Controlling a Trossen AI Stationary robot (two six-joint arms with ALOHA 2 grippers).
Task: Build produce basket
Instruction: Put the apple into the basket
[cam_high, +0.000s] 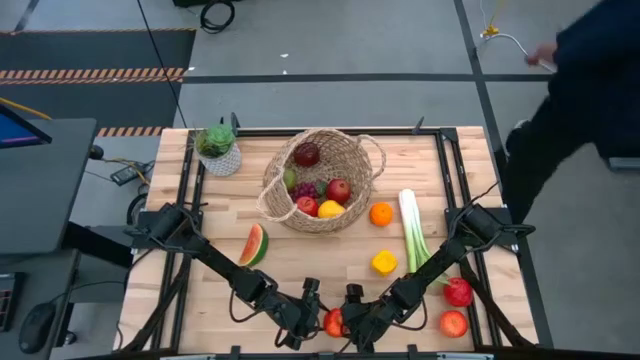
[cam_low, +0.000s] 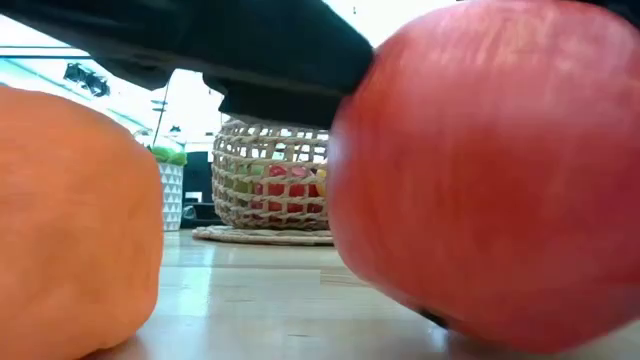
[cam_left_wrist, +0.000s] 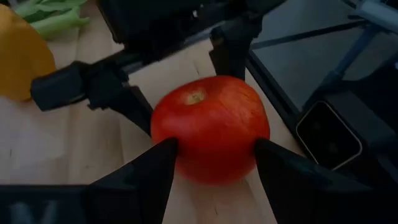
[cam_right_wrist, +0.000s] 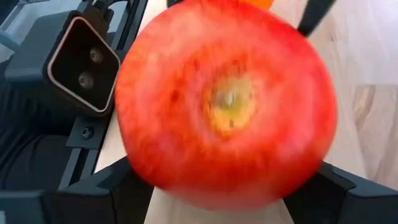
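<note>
High view, bottom centre: both grippers (cam_high: 333, 322) clasp one red apple (cam_left_wrist: 210, 127); smooth, rigid, light, so you should pinch its widest middle.

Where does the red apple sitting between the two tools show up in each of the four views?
High view: the round red apple sits at the table's near edge, between the left tool and right tool.
Low view: it fills the right half.
Left wrist view: centre, between that tool's fingers.
Right wrist view: fills the frame.
Shared landmark: the tan woven wicker basket, in the high and low views only.
</note>
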